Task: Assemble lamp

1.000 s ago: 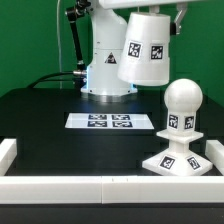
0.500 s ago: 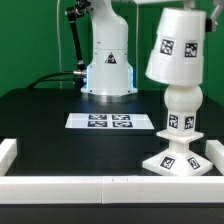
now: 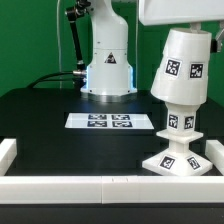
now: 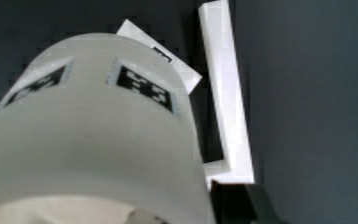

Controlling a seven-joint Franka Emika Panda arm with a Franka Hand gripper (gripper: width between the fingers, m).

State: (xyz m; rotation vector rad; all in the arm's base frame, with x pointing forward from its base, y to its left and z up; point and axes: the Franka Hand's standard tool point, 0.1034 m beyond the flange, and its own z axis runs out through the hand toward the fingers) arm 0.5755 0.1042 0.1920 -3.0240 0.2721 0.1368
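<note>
The white tapered shade (image 3: 183, 68), with black-and-white tags, stands nearly upright over the top of the lamp stem (image 3: 178, 122) on the square base (image 3: 182, 160) at the exterior view's right. The ball bulb is hidden under the shade. My gripper (image 3: 190, 28) is at the shade's upper end and holds it from above, one finger inside the shade and the other showing at its right side. In the wrist view the shade (image 4: 105, 130) fills most of the picture and a corner of the base (image 4: 155, 48) shows beyond it.
The marker board (image 3: 108, 122) lies flat mid-table. The robot's pedestal (image 3: 107, 62) stands behind it. A white rail (image 3: 90, 186) runs along the front edge, with a short block (image 3: 6, 152) at the left. The rail also shows in the wrist view (image 4: 220, 90).
The shade moved right and down from a nearly upright pose above the table and now covers the bulb, which showed bare one second ago.
</note>
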